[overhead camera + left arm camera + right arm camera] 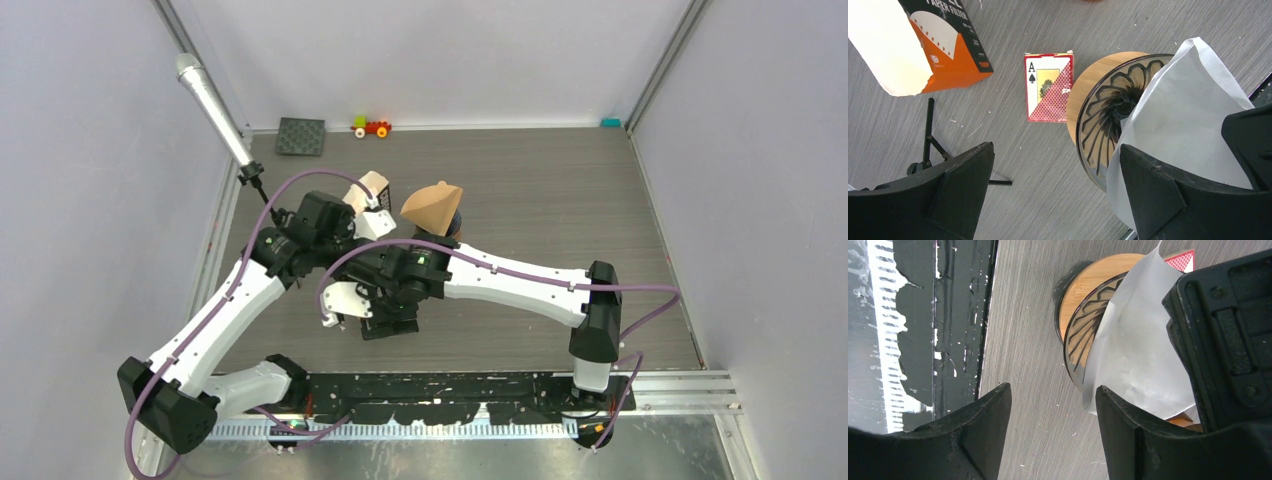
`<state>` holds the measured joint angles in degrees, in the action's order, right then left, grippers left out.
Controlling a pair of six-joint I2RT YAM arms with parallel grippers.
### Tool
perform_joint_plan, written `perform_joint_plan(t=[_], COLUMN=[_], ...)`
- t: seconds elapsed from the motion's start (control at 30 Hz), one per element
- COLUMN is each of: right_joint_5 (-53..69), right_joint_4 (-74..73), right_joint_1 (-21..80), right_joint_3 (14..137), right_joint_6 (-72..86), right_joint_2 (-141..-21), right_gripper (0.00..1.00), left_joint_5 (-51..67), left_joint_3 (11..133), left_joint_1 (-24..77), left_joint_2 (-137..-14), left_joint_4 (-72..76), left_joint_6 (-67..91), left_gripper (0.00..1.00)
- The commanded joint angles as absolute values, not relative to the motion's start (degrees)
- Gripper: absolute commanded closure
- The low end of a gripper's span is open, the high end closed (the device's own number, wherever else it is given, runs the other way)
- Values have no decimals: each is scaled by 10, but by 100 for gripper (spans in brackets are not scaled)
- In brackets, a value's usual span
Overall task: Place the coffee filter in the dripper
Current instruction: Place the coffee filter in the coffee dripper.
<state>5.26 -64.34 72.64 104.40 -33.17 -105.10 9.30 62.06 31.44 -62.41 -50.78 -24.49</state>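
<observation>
Two empty pincers hover here, left gripper [1053, 155] gaping fully, right gripper [1053, 390] partly open, as the white paper cone filter [1183, 115] leans tilted inside the ribbed glass dripper [1103, 115] just beside them, so seating it flush looks the step in hand, calling for a gentle downward press.

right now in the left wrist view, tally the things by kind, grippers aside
paper filter: 1
dripper: 1
filter box: 1
card pack: 1
thin black stand: 1
total: 5
</observation>
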Motion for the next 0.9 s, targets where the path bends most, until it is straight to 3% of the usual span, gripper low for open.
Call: perform_joint_plan(t=[0.0,0.87], right_joint_5=[14,17], right_joint_4=[-586,-609], right_joint_1=[704,699], right_joint_3=[1049,1059], right_joint_6=[-338,-331], right_joint_2=[-1060,-1010], right_gripper=[32,29], left_joint_5=[200,264], left_joint_3=[636,674], left_joint_1=[330,330], left_joint_2=[-593,-589], left_joint_4=[-556,-579], left_joint_6=[-251,-252], left_gripper=[0,0])
